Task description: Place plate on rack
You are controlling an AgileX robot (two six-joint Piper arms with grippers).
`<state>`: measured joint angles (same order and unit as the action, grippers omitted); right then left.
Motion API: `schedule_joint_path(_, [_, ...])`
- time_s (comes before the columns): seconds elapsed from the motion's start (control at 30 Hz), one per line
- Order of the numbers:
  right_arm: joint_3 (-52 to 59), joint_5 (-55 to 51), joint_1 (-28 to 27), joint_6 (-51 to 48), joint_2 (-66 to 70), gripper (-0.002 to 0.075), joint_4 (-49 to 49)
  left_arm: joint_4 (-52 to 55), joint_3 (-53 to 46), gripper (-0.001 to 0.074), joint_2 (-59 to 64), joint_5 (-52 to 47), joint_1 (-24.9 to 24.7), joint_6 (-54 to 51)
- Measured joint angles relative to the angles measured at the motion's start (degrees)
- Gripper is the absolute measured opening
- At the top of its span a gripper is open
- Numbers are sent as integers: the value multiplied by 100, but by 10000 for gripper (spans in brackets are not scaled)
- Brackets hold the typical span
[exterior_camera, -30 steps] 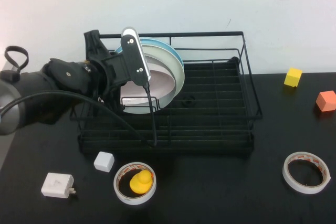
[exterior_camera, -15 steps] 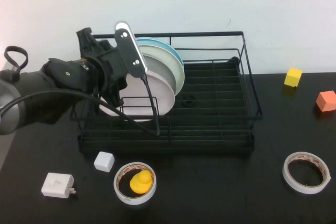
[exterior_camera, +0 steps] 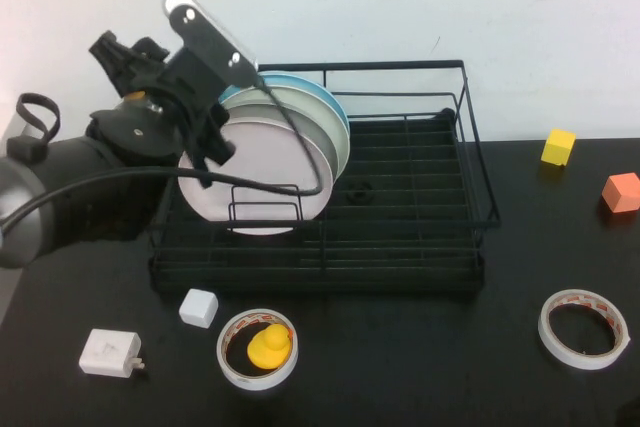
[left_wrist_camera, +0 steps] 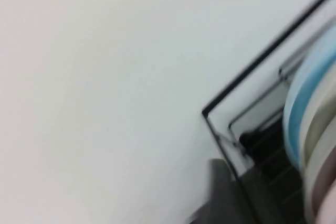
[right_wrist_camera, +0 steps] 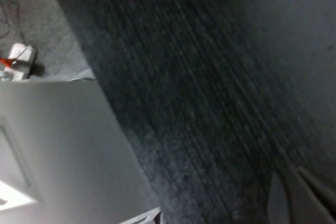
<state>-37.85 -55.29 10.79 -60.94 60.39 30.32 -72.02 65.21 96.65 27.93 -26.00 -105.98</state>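
The plate, pale pink, is seen standing on edge inside the rack, at the rack's left end. It is propped in the small wire holder and leans back against three other plates stacked upright behind it, the rearmost of them light blue. Its lower rim is hidden by the holder and the rack's front rail, so the seating in a slot cannot be confirmed, but the plate appears to be carried by the rack alone.

The left gripper is placed just above and to the left of the plate, over the rack's left rail. In the high view the jaws are seen spread, with nothing between them; one dark finger lies in front of the plate's upper left rim, and whether it touches cannot be told. The left wrist view shows only the wall, the rack's back corner and the edges of the stacked plates.

The right gripper is not seen in the high view. Its wrist camera shows mostly dark cloth, and its jaws are taken as clenched, empty so far as can be told.

Judgement: the placing itself is done. What is left is to clear the left arm from the rack without knocking the plate. Tape rolls, a yellow duck and blocks lie untouched on the surface in front of and beside the rack.
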Motion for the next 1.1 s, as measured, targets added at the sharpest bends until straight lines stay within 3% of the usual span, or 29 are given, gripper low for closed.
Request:
schedule_joint_path(0.2, [0, 279, 0, 0, 0, 1, -221, -1314, 0, 93, -909, 56, -563, 5])
schedule_joint_path(0.3, [0, 279, 0, 118, 0, 1, -419, -2133, 0, 27, -1380, -48, -648, 5])
schedule_joint_path(0.47, [0, 301, 0, 400, 0, 1, -774, -2817, 0, 4, -2276, -369, -653, -6])
schedule_joint_path(0.93, [257, 860, 0, 122, -1197, 1, -795, -2842, -676, 0, -4709, -1858, -653, 300])
schedule_joint_path(1.1, [454, 938, 0, -70, -1881, 1, -806, -2820, -1084, 0, -5510, -1954, -653, 251])
